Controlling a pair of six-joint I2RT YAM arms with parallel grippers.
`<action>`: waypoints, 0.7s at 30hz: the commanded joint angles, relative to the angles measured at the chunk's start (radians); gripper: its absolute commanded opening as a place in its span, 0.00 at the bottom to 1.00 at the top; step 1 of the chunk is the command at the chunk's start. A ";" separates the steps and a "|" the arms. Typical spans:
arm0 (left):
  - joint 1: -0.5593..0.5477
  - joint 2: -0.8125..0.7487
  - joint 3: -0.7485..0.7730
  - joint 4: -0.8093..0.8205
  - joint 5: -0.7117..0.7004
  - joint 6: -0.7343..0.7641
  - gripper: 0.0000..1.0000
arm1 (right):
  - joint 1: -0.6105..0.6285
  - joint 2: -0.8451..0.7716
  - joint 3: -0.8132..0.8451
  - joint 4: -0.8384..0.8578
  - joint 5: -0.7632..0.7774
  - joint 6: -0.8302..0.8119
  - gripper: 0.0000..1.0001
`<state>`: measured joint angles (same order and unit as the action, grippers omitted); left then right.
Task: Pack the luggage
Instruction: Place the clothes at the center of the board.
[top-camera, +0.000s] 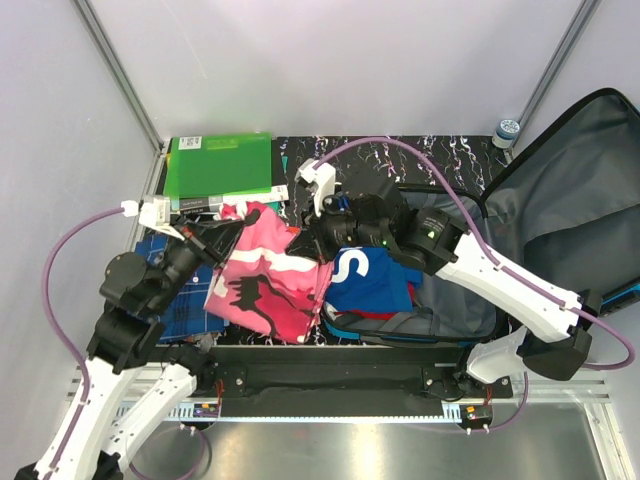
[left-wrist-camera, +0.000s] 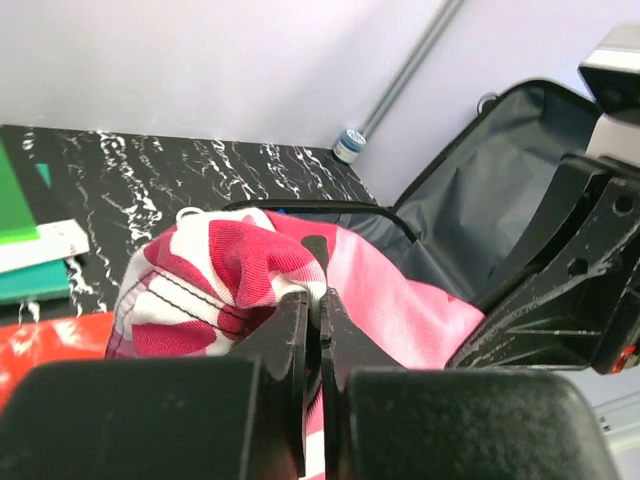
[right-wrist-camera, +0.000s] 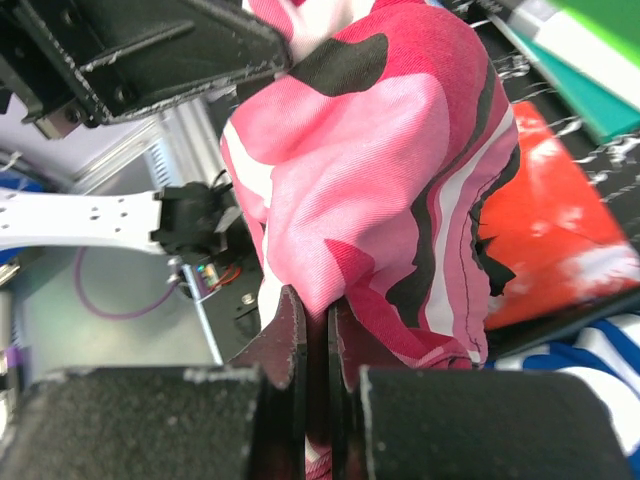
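The luggage (top-camera: 570, 190) lies open at the right, its grey-lined lid (left-wrist-camera: 480, 200) propped up. A blue garment (top-camera: 365, 280) lies in its base. A pink, white and black patterned garment (top-camera: 265, 285) hangs stretched between both grippers, just left of the luggage base. My left gripper (top-camera: 238, 228) is shut on the garment's upper left edge; the wrist view shows cloth (left-wrist-camera: 220, 270) pinched between the jaws of this gripper (left-wrist-camera: 318, 300). My right gripper (top-camera: 312, 240) is shut on the garment's right edge, and the fabric (right-wrist-camera: 370, 180) bunches up from its tips (right-wrist-camera: 318, 310).
Green folders (top-camera: 220, 165) lie at the back left on the black marbled table (top-camera: 400, 155). A blue plaid cloth (top-camera: 195, 305) and an orange item (right-wrist-camera: 550, 230) lie under the hanging garment. A small blue-capped jar (top-camera: 507, 130) stands behind the luggage.
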<state>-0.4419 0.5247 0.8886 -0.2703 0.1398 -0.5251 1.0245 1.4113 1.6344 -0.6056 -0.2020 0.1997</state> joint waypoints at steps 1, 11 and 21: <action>-0.001 -0.069 0.027 -0.061 -0.065 -0.052 0.00 | 0.057 -0.015 0.067 0.115 -0.062 0.033 0.00; -0.001 -0.164 0.085 -0.175 -0.097 -0.090 0.00 | 0.094 -0.008 0.077 0.116 -0.168 0.066 0.00; -0.001 -0.010 -0.020 -0.043 -0.250 -0.027 0.00 | 0.013 0.113 0.071 0.115 -0.016 0.003 0.00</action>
<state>-0.4419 0.4473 0.9001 -0.4534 -0.0315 -0.5838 1.0851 1.4929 1.6623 -0.5938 -0.2546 0.2211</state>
